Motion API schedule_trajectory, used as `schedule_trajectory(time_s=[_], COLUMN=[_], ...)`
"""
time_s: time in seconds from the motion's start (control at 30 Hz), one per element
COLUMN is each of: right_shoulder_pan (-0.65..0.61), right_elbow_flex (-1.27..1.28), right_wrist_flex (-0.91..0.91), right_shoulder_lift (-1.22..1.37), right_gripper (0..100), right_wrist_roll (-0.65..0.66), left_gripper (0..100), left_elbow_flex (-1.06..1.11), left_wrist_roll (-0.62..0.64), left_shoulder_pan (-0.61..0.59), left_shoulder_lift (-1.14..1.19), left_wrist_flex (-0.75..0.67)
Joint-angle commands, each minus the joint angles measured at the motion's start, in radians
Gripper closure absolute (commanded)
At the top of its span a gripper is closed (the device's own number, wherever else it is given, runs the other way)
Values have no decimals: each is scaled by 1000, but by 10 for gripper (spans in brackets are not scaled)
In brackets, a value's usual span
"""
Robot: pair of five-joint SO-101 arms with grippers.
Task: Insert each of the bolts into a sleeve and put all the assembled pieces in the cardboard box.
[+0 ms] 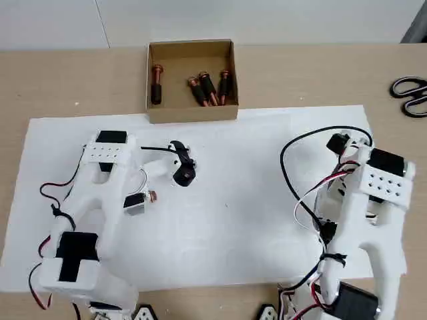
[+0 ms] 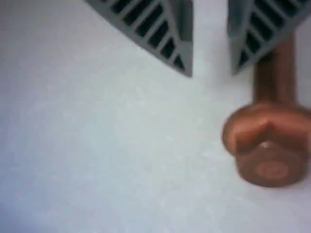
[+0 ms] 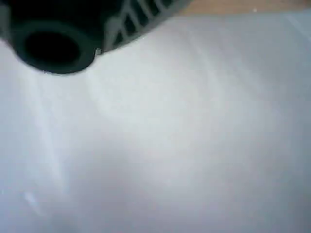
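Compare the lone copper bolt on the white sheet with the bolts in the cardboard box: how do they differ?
The lone bolt is bare copper; the four boxed bolts each wear a black sleeve. The lone bolt lies on the white sheet by the left gripper; the boxed bolts lie inside the cardboard box. Both have copper-coloured heads.
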Motion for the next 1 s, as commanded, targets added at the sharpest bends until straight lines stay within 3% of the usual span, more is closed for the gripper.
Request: schedule_trajectory(time_s=[0.0,0.5,0.63,0.97], right_shoulder_pan=[15,15,15,15], right_elbow_flex=[-6,-6,-6,-8], right_wrist_flex=[4,4,4,4], right_shoulder_lift=[-33,-33,-33,-33], right_gripper=[995,995,995,995], right_wrist_roll=[6,6,6,8], left_gripper=[948,934,995,994], left_elbow_flex=[-38,-131,-160,-185], left_wrist_roll=[-9,-8,-8,-9], left_shoulder_pan=[6,21,28,28], left_shoulder_lift=[-5,172,180,163], left_wrist_flex=[3,-35,-3,64])
